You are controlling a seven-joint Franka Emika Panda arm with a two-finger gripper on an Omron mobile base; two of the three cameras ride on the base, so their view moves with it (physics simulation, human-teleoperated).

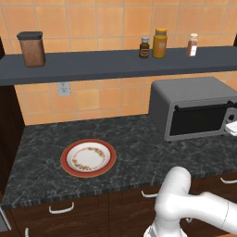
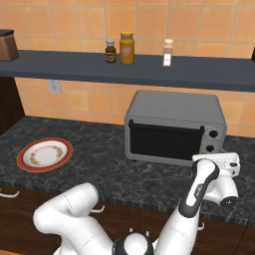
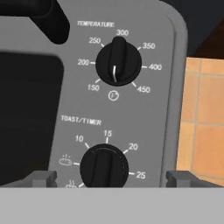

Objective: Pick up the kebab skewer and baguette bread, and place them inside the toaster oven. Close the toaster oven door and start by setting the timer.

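The grey toaster oven (image 1: 194, 92) (image 2: 174, 107) stands on the dark counter, at its right end. Its dark glass door (image 1: 199, 121) (image 2: 162, 142) is shut, the black handle along the top. My gripper (image 2: 215, 157) (image 3: 111, 179) hovers open just in front of the knob panel, nothing between its fingertips (image 3: 41, 178). In the hand view the toast/timer knob (image 3: 104, 168) sits between the tips, and the temperature knob (image 3: 118, 61) is above it. The kebab skewer and baguette bread are out of view. The patterned plate (image 1: 65, 159) (image 2: 22, 160) lies bare.
A dark shelf (image 1: 92, 65) above the counter carries a brown canister (image 1: 31, 48) and three small jars (image 1: 159, 43). A wall outlet (image 1: 63, 88) sits under it. Orange tiled wall (image 3: 203, 122) lies right of the oven. Wooden drawers (image 1: 62, 210) run below the counter's front edge.
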